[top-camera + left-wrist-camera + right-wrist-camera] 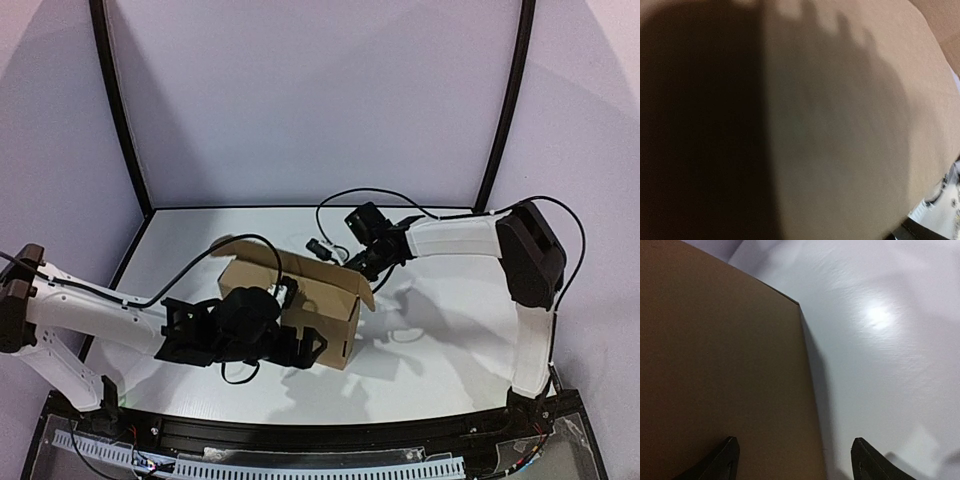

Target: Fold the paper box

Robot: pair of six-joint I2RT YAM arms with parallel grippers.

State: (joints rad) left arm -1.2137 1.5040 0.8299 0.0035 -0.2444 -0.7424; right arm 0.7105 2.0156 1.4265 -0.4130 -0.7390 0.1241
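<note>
- Closest to the lens in the top view, a slotted white rail [300, 467] is running along the near edge of the table [450, 350], with both arm bases sitting just behind it.
- Further back, the box [320, 315] is standing mid-table as a brown folded block. Its top is gaping open, and one flap [362, 290] is angling outward at the right corner.
- From the left, the left claw [300, 340] is reaching in and pressing against the box's near face. Its jaws are spreading wide and are clamping nothing that is showing.
- From the far right, the right claw [352, 262] is hanging at the box's far rim, just beside the raised back flaps. From this height its jaws are looking too small to judge.
- Moving to the left wrist view, the box [840, 125] is filling almost the whole frame, too close for any detail. Deep shadow is covering its left half, and a pale sliver of table [940, 212] is peeking in at the lower right corner.
- Moving to the right wrist view, the right claw [794, 445] is standing released, gripping nothing, with its two dark fingertips [727, 455] sitting well apart at the bottom.
- One fingertip is hovering over the brown box [715, 365], the other over the white table [890, 365].
- Between them the box's edge is running downward, with its corner showing near the top centre.
</note>
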